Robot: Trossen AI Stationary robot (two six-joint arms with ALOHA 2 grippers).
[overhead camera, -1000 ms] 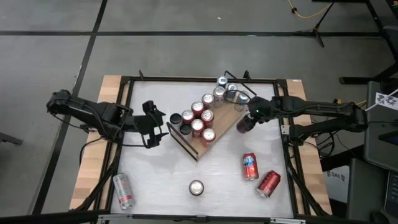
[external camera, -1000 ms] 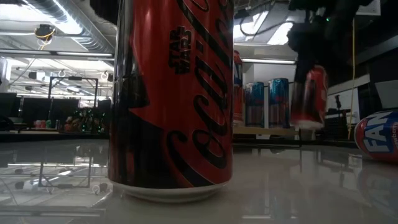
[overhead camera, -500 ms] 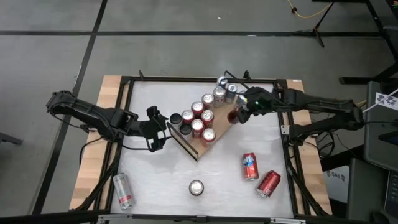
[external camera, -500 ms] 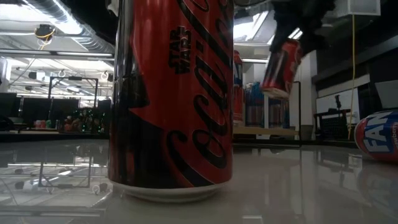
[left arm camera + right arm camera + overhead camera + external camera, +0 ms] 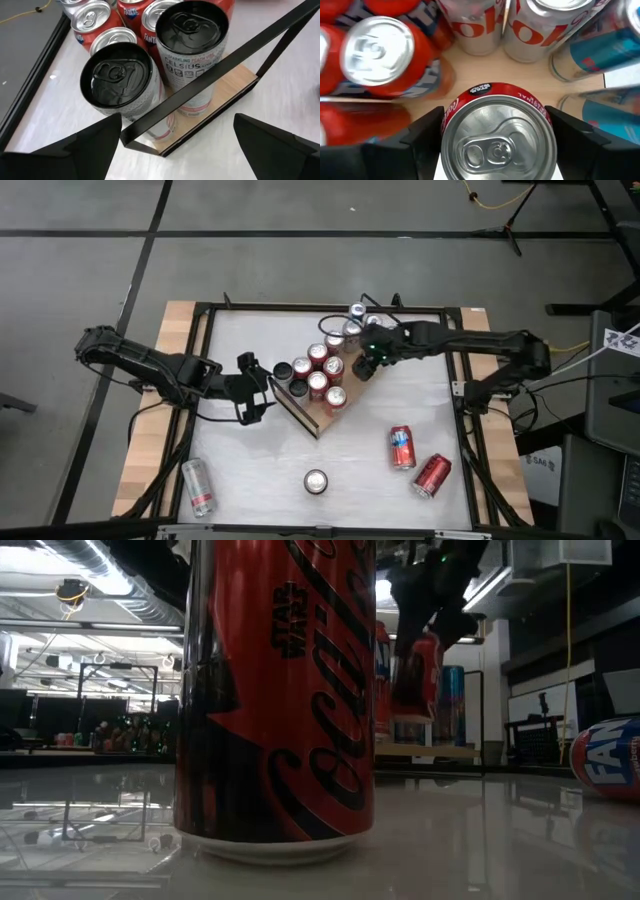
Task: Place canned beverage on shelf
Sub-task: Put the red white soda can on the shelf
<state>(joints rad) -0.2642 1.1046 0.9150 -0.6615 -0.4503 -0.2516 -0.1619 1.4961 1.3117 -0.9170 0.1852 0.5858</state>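
From above, you see the right gripper (image 5: 372,364) over the shelf (image 5: 352,392), which lies at a slant near the tabletop's (image 5: 360,470) far edge, and the left gripper (image 5: 257,386) just beside the shelf's end nearest the tabletop's left edge. At table height, a red can (image 5: 415,677) hangs tilted above the shelf in your right gripper. Your left wrist camera shows its fingers (image 5: 75,150) spread wide, holding nothing, before two black-topped cans (image 5: 119,80). Your right wrist camera shows both fingers (image 5: 422,137) clamping the red can above bare wood.
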